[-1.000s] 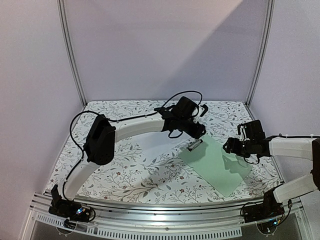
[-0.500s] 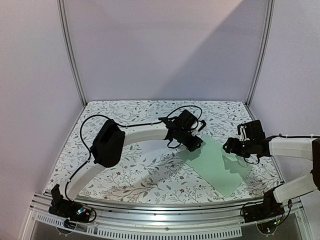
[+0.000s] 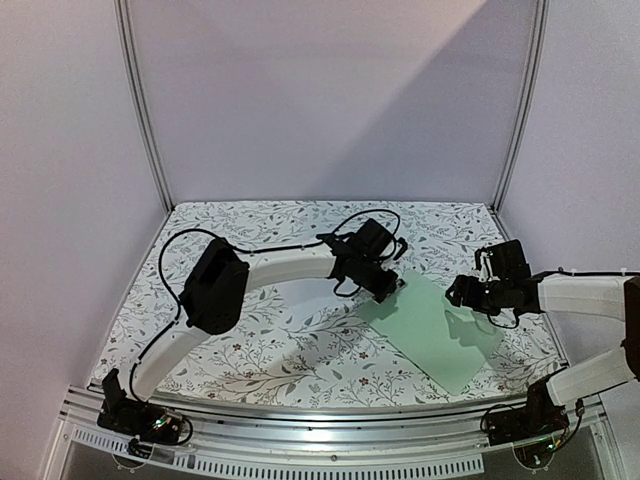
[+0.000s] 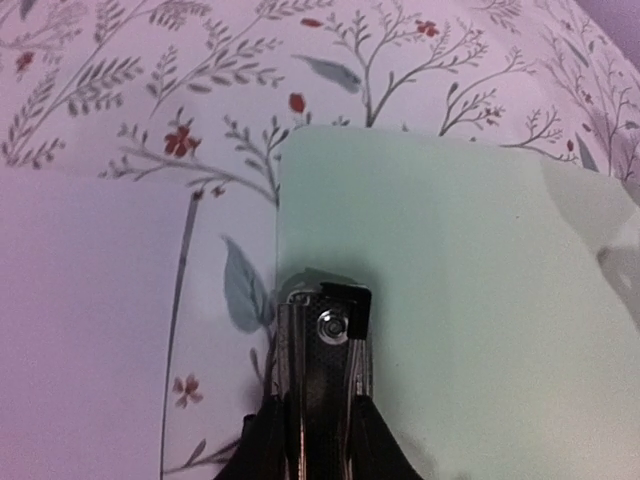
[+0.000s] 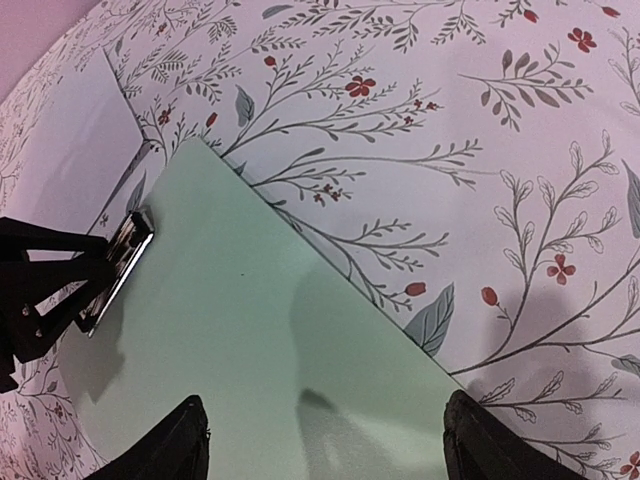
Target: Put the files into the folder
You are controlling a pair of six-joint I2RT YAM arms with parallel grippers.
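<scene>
The folder (image 3: 440, 335), a pale mint-green board, lies flat on the flowered table at centre right, its dark metal clip (image 4: 325, 350) at the short edge nearest the left arm. My left gripper (image 4: 322, 420) is down on that clip, with a black finger pressed against each side of it; the top view shows this gripper (image 3: 390, 287) at the middle of the folder's far-left short edge. A white sheet of the files (image 4: 80, 320) lies flat just left of the folder, partly under the left arm (image 3: 305, 297). My right gripper (image 5: 325, 430) hovers open above the folder's right half, holding nothing.
The flowered cloth (image 3: 250, 350) covers the whole table. Metal frame posts (image 3: 145, 110) stand at the back corners against plain walls. The left arm's cable (image 3: 175, 250) loops over the left side of the table.
My left gripper came down and slightly nearer onto the folder's clip, and its jaws narrowed around it. The right arm and the folder stayed put.
</scene>
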